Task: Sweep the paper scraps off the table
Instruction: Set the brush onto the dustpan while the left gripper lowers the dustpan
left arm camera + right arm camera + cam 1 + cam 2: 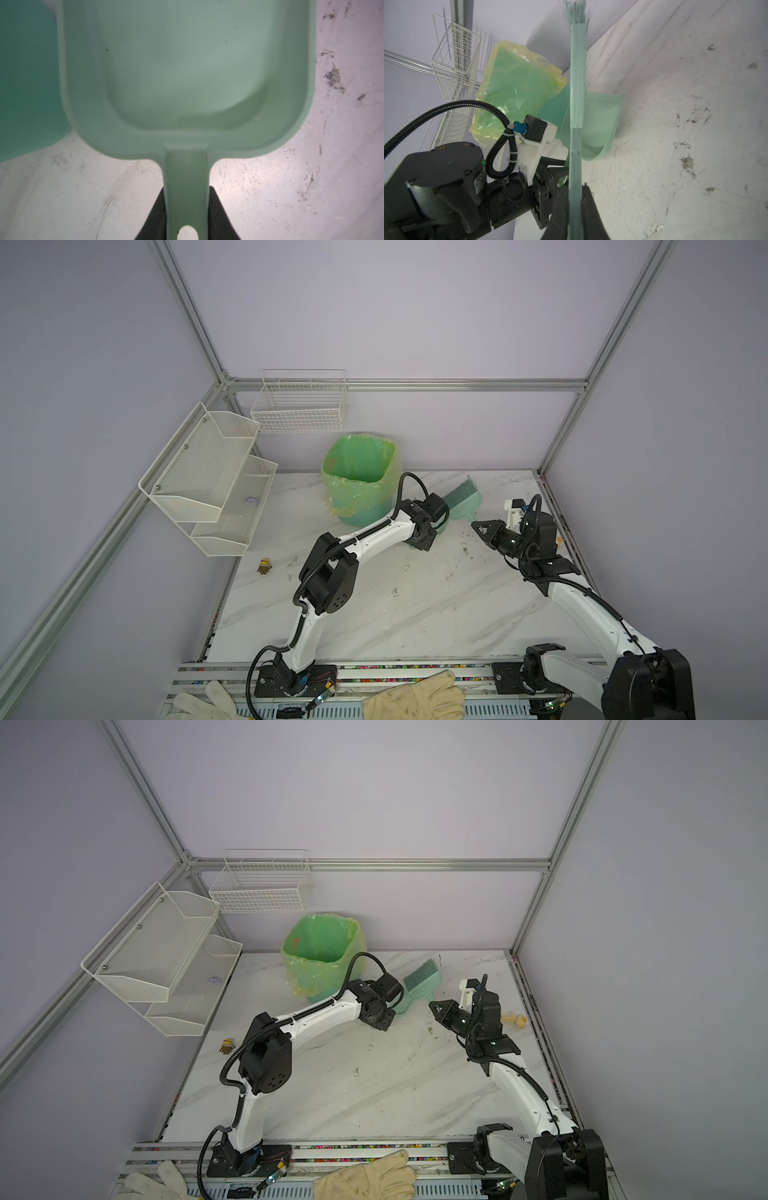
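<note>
No paper scraps show on the table (415, 605) in any view. My left gripper (187, 189) is shut on the handle of a mint-green dustpan (187, 72), which is held with its handle raised above the table beside the bin (361, 481). The pan's tray holds only tiny dark specks. In both top views the wrist hides most of the dustpan (441, 527). My right gripper (477, 525) is shut on the thin handle of a mint-green brush (461, 497). The brush (578, 83) points its bristles toward the back wall and lies over the dustpan's (600, 124) open end.
The green-bagged bin (322, 952) stands at the back middle. White wire shelves (208, 472) and a wire basket (299, 406) hang at the back left. A yellow toy figure (264, 566) stands at the left edge. A cream toy (515, 1019) lies at the right. Gloves (415, 697) rest on the front rail.
</note>
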